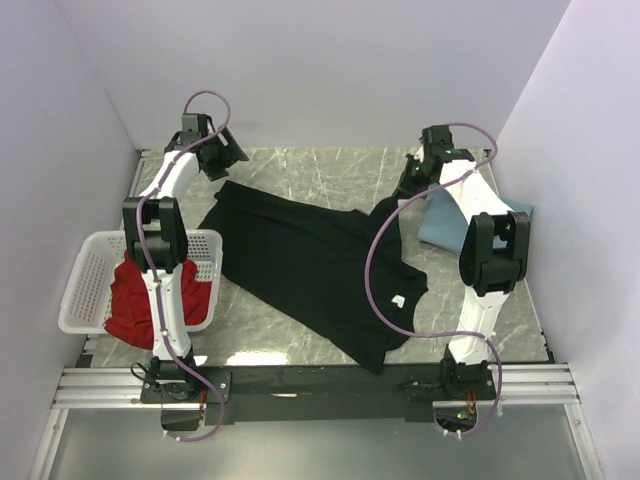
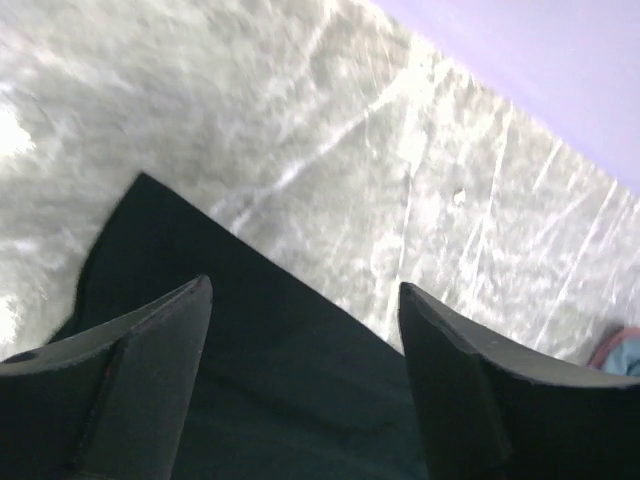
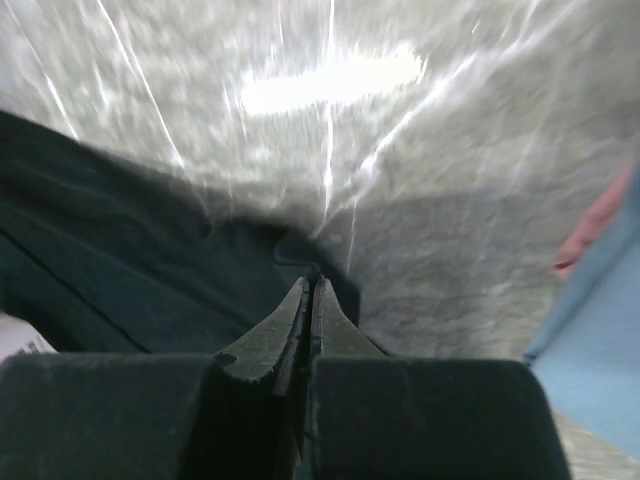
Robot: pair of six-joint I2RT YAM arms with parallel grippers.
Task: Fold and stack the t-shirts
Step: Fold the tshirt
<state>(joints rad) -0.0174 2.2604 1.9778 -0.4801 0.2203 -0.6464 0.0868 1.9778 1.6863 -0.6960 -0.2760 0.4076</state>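
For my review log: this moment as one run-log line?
black t-shirt: spread out | right fingers: shut on its edge | left fingers: open above its corner

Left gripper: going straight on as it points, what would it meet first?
Probably the black t-shirt, whose edge lies between the left gripper's open jaws; depth is unclear, so possibly the table beyond.

The black t-shirt (image 1: 310, 260) is showing as soft matt cloth, lightly creased; the red t-shirt (image 1: 127, 300) and dusty-blue t-shirt (image 1: 442, 226) are looking like the same dull fabric. The white basket (image 1: 86, 278) at the left is showing latticed plastic, and the grey marbled table (image 1: 300, 175) is glinting, smooth and glossy
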